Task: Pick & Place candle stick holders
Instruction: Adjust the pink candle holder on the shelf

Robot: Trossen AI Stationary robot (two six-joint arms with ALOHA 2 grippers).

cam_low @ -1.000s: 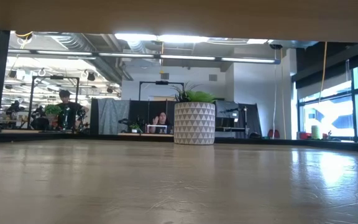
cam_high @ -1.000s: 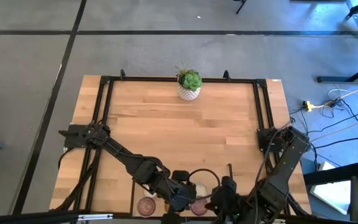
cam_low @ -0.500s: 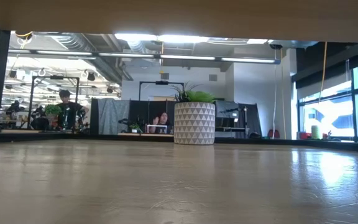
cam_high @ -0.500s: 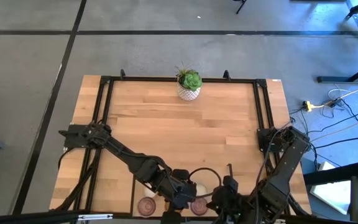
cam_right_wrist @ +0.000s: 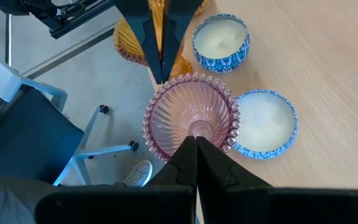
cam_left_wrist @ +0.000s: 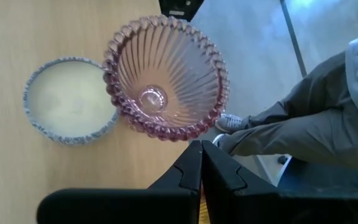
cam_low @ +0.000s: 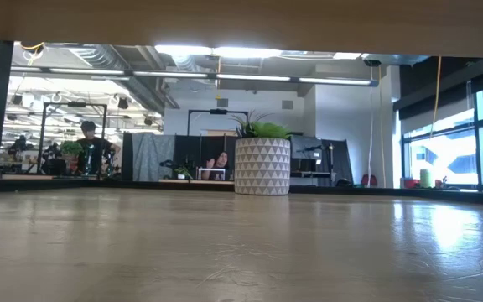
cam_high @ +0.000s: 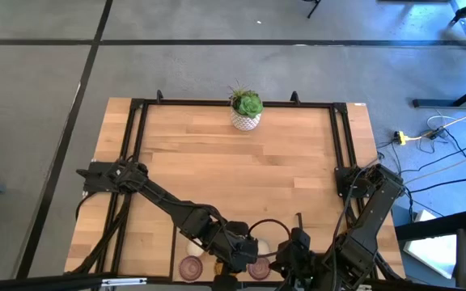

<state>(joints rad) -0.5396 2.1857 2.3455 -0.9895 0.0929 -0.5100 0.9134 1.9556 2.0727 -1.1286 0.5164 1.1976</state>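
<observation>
Both my pincers are down at the near edge of the bench [cam_high: 241, 174], toward its middle, and both are pressed together on nothing. My left pincer [cam_left_wrist: 201, 163] hangs just beside a ribbed pink glass holder [cam_left_wrist: 165, 78], whose scalloped rim touches or overlaps a cream holder [cam_left_wrist: 70, 99] with a speckled rim. My right pincer [cam_right_wrist: 196, 152] sits over the edge of the same pink glass holder [cam_right_wrist: 191, 117]. Beside that one lie the cream holder in a blue-patterned tin [cam_right_wrist: 265, 123], a second of the same kind [cam_right_wrist: 221, 36] farther on, and an amber glass holder [cam_right_wrist: 148, 43] partly hidden behind the fingers of my other arm.

All of them are crowded right at the bench's near edge; the amber one and the pink one seem to reach the very lip, with floor showing beyond them. Below that edge I can make out a person's leg and shoe [cam_left_wrist: 232, 121].

The glass pieces I judge to be stiff, fairly heavy for their size, slick and easy to chip. The flared bowl gives no flat side, so I would spread my fingers and pinch across the beaded rim, one finger inside and one outside. A nudge here could tip one off the bench.

The potted plant [cam_high: 246, 111] stands well apart, at the middle of the far edge.
</observation>
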